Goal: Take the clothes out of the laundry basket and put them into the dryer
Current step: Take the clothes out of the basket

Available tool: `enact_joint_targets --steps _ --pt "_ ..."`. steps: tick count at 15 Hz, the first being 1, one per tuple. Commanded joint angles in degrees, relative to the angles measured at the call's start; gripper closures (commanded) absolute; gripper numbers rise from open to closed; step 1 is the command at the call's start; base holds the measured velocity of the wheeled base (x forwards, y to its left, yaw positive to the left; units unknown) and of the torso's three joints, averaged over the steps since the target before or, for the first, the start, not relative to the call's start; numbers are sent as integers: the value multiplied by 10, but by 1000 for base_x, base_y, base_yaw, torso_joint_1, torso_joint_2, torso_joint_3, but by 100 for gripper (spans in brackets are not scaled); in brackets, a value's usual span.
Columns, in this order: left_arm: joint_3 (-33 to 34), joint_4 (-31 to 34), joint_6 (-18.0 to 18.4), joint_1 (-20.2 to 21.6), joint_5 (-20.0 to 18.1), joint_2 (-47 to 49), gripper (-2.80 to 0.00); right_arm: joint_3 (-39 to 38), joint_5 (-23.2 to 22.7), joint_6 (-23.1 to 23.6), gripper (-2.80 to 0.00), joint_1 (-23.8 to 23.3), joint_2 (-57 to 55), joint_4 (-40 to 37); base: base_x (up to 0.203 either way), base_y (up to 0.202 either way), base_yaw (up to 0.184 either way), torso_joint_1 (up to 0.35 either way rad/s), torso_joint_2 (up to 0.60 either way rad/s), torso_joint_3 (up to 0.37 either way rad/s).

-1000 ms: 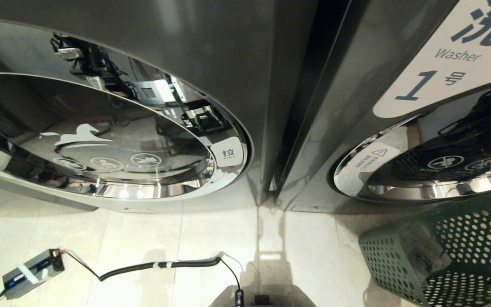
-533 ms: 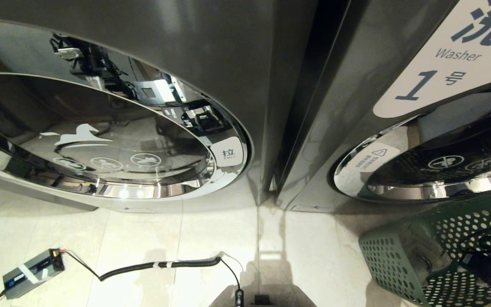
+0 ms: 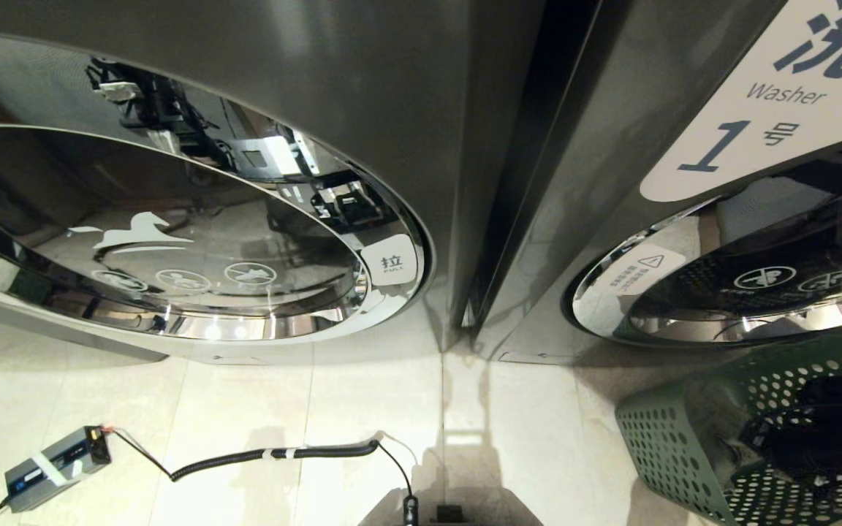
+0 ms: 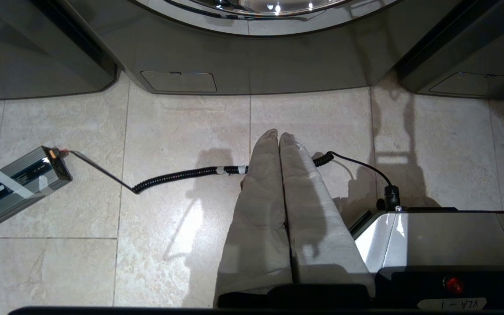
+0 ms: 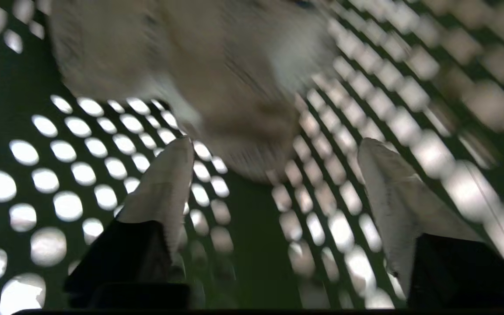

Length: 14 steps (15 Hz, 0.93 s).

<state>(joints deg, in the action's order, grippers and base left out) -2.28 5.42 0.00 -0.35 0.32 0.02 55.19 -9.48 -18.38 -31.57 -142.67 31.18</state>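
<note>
Two washer doors (image 3: 172,241) face you; your right gripper (image 5: 274,175) sits spread wide inside the laundry basket (image 3: 655,438) at floor right, a pale garment (image 5: 217,78) just ahead, untouched. Left gripper (image 4: 279,140) hangs pinched together above a coiled cable (image 4: 182,175).

Left tool (image 4: 279,136) hanging over pale floor tiles (image 4: 169,236), cloth-covered fingers (image 4: 265,183) pressed together. Behind them, a coiled black cable (image 4: 182,173) stretched across to a grey power box (image 4: 13,186). Dark grey machine bases (image 4: 252,65) along the far edge. Robot's silver base (image 4: 444,236) beside the fingers, red light (image 4: 452,284) showing.
</note>
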Motion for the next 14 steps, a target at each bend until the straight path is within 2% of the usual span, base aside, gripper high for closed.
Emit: enact_joint_targets --steps 1,4,10,12,14 --pt "0 0 0 0 0 0 0 39 -10 3 -280 0 -59 8 0 0 0 0 0 0" --pt "0 0 0 0 0 0 0 118 -20 10 -280 2 -131 11 0 0 0 0 0 0" --pt "0 0 0 0 0 0 0 265 -96 8 -280 3 -251 8 0 0 0 0 0 0" --pt "0 0 0 0 0 0 0 290 -135 6 -280 3 -277 8 0 0 0 0 0 0" --pt "0 0 0 0 0 0 0 312 -139 11 -280 3 -299 8 0 0 0 0 0 0"
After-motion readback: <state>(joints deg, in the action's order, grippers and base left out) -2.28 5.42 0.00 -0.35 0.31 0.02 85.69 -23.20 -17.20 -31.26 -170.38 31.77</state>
